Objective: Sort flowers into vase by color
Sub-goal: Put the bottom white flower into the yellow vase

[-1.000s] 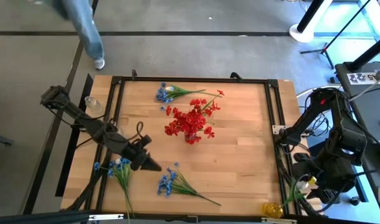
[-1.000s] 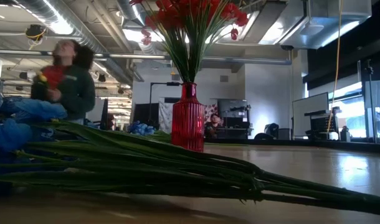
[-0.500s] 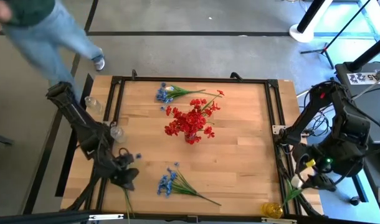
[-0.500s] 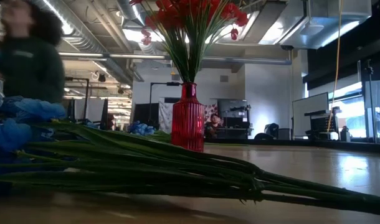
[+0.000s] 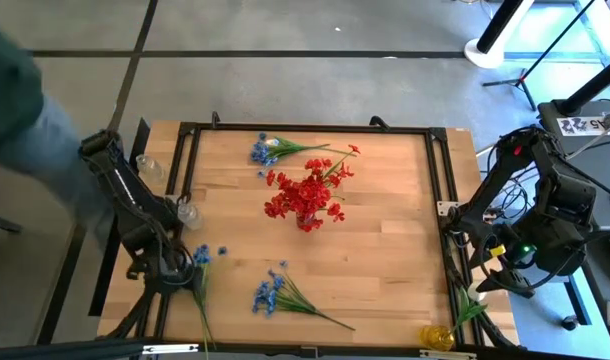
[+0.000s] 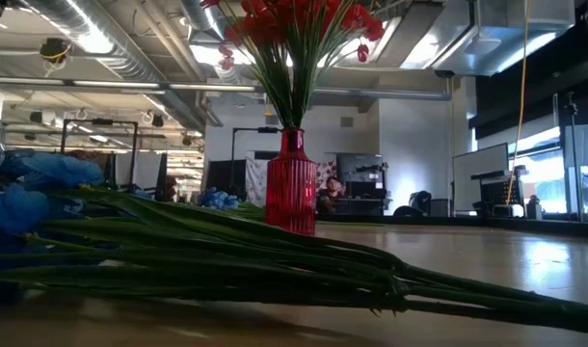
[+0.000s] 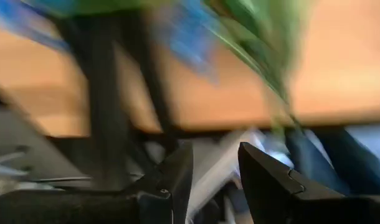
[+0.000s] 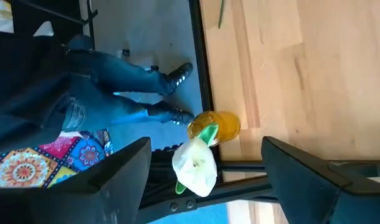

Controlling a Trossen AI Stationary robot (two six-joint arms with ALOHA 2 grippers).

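Nearest the low camera lay a blue-flowered sprig with long green stems [image 6: 227, 265], stretched flat along the wooden table [image 5: 385, 250]; from above it sat at the near edge, left of centre. Just left of that, at the near left corner, a second blue sprig [image 5: 199, 262] lay with its blooms beside the left gripper [image 5: 157, 278], which hung over the black frame rail at the table's left edge. Its wrist camera showed the two dark fingers [image 7: 177, 177] a little apart, nothing between them, and blue and green blurring past beyond. A small clear glass vase [image 5: 188, 212] stood close by that arm, inside the left rail.

Off the right edge, the right gripper [image 5: 497, 285] waited high beside the table. Its fingers [image 8: 124, 168] stood spread wide, holding nothing, and between them showed a white bloom [image 8: 195, 167] and a small amber glass vase [image 8: 216, 126] at the near right corner.

Mid-table stood the ribbed red glass vase [image 6: 290, 188], upright, packed with red flowers [image 5: 307, 192]. Farther back, near the far edge, lay a third blue sprig [image 5: 268, 150] on the wood. A person in blue [image 5: 30, 130] blurred past the table's left side.
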